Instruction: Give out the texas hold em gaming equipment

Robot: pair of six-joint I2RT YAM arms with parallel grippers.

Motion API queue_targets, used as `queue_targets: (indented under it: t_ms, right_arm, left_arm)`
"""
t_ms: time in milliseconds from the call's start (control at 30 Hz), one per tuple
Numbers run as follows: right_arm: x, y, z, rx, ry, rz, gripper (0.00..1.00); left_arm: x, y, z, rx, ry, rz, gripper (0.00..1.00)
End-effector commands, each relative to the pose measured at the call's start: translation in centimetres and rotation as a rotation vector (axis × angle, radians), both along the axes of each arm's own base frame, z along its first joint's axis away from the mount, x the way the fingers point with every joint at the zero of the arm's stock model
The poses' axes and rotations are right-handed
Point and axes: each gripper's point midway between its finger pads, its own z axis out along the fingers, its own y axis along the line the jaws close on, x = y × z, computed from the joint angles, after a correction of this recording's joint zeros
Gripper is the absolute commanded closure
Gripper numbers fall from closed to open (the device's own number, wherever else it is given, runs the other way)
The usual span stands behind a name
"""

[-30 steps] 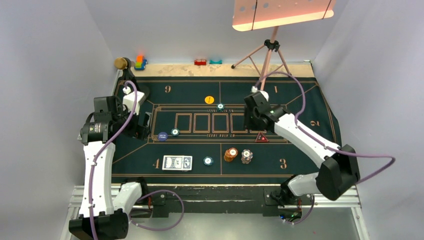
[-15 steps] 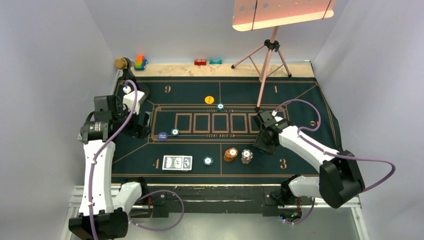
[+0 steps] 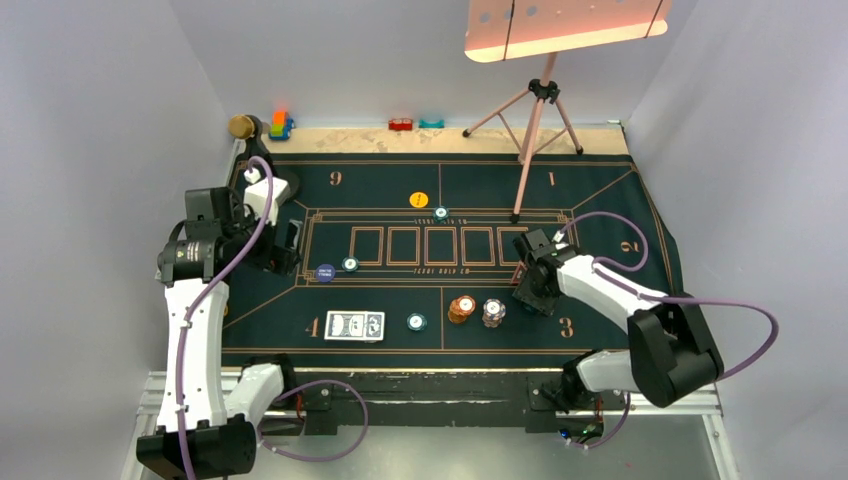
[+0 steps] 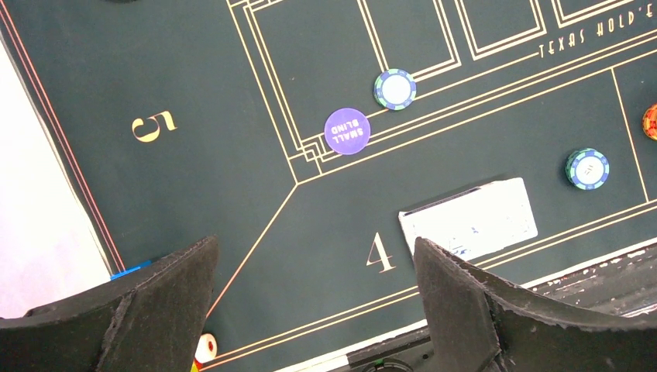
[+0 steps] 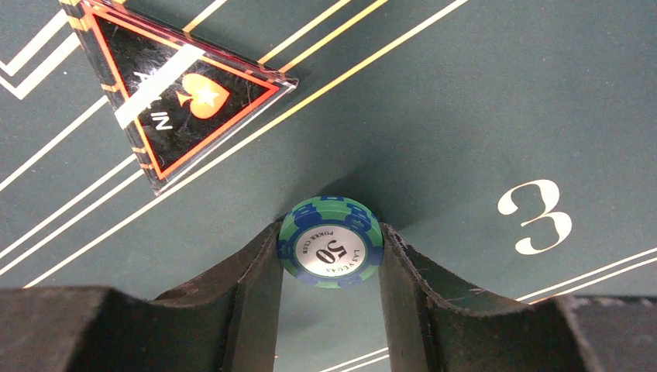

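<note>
My right gripper (image 3: pixel 534 290) (image 5: pixel 331 256) is shut on a teal "50" chip (image 5: pixel 331 242), low over the mat beside the number 3. The red triangle marker (image 5: pixel 174 97) lies just beyond it. My left gripper (image 3: pixel 285 247) (image 4: pixel 314 244) is open and empty above the mat's left side. The card deck (image 3: pixel 355 325) (image 4: pixel 469 218) lies by the number 4. A purple button (image 3: pixel 325 272) (image 4: pixel 346 130) and teal chips (image 3: pixel 350 264) (image 3: pixel 416 321) (image 3: pixel 440 212) lie on the mat. An orange chip stack (image 3: pixel 461 308), a white chip stack (image 3: pixel 493 312) and a yellow button (image 3: pixel 419 199) are there too.
The dark green felt mat (image 3: pixel 600 330) covers the table. A pink music stand stands at the back right, one leg on the mat. Small toy blocks (image 3: pixel 280 124) (image 3: pixel 401 124) sit along the back edge.
My right gripper has moved from the middle of the mat toward the near right, down beside the number 3. The left arm has barely moved.
</note>
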Motion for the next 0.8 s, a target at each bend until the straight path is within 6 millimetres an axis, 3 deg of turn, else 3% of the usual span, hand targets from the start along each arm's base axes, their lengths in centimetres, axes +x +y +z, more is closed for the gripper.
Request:
queue_targets:
  t_ms: [0, 167, 267, 467, 600, 767]
  right_arm:
    - [1.4, 0.5, 0.8, 0.018, -0.047, -0.008, 0.54]
    - [1.7, 0.6, 1.7, 0.013, -0.045, 0.017, 0.35]
    - [2.0, 0.8, 2.9, 0.031, -0.083, 0.030, 0.30]
    - [3.7, 0.4, 8.2, 0.006, -0.226, 0.101, 0.27]
    - [5.0, 3.0, 11.6, 0.048, -0.334, 0.293, 0.19]
    - [5.3, 9.1, 13.4, 0.076, -0.362, 0.618, 0.10]
  left_arm:
    - [0.5, -0.1, 1.6, -0.003, -0.049, -0.016, 0.00]
    - [0.4, -0.1, 1.5, 0.001, -0.048, -0.014, 0.00]
    - [0.4, -0.1, 1.4, 0.000, -0.048, -0.015, 0.00]
    - [0.3, -0.2, 1.4, -0.002, -0.048, -0.016, 0.00]
    - [0.4, -0.3, 1.3, -0.014, -0.049, -0.014, 0.00]
    - [0.4, -0.5, 1.2, -0.028, -0.043, -0.013, 0.00]
